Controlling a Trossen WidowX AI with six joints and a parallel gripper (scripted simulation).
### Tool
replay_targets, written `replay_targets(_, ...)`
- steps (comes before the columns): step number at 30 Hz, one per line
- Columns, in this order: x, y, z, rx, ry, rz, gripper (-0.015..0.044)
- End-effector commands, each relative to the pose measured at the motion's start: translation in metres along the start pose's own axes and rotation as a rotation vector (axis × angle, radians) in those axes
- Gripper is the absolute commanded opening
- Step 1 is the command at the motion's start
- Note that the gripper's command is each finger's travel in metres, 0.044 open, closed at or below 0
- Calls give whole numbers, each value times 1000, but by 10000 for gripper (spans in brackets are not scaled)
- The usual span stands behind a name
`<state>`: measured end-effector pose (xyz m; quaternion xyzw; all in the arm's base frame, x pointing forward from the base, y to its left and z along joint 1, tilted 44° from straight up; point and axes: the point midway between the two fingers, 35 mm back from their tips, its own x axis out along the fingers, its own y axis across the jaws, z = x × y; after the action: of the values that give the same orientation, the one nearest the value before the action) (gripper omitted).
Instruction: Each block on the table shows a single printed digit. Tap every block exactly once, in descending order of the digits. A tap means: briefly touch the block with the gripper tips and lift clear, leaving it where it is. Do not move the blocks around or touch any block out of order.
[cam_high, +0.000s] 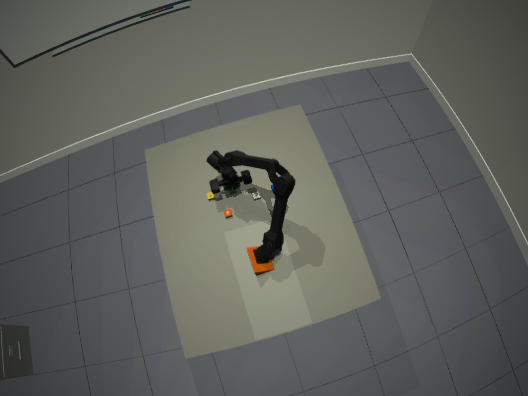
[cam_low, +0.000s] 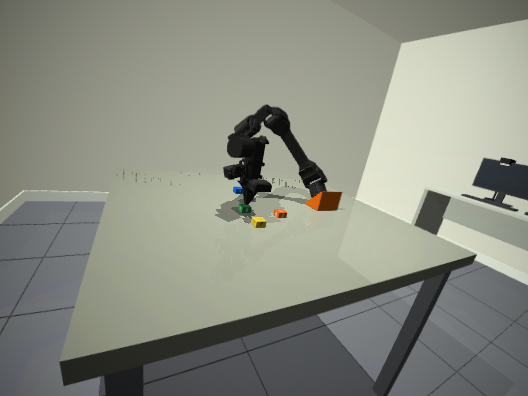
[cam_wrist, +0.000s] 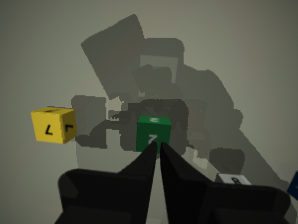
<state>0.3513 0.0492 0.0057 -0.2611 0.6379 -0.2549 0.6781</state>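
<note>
Grey tiles (cam_high: 100, 220) (cam_low: 40, 235) surround a pale table (cam_high: 200, 300) (cam_low: 250, 280), with a dark monitor (cam_low: 501, 179) off to 1 side. 5 blocks sit on the tabletop. Green (cam_high: 232, 191) (cam_low: 244, 208) (cam_wrist: 153, 135), marked 2, lies right at the tips of the gripper (cam_high: 231, 188) (cam_low: 247, 202) (cam_wrist: 158, 146); whether they touch it, I cannot tell. The fingers point down, drawn narrow, with 0 blocks between them. Yellow (cam_high: 210, 196) (cam_low: 258, 222) (cam_wrist: 47, 126), marked 7, rests near green. Orange (cam_high: 228, 213) (cam_low: 280, 213) sits between green and the arm's wedge base (cam_high: 265, 270) (cam_low: 330, 201). White (cam_high: 256, 196) (cam_wrist: 233, 179) lies between green and blue (cam_low: 238, 190) (cam_wrist: 294, 186); blue is partly hidden by the arm (cam_high: 278, 215) (cam_low: 295, 147) from above. The other digits are too small or cut off to read.
</note>
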Motion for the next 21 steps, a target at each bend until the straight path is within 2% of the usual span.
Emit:
replay_targets(1, 6, -1, -1, -6, 0, -6, 20)
replay_targets(6, 7, -1, -1, -6, 0, -6, 20)
replay_targets(10, -20, 0, -1, -6, 0, -4, 20)
replay_targets(14, -25, 0, -1, -7, 0, -5, 20)
replay_targets(21, -101, 1, -1, -8, 1, -2, 20)
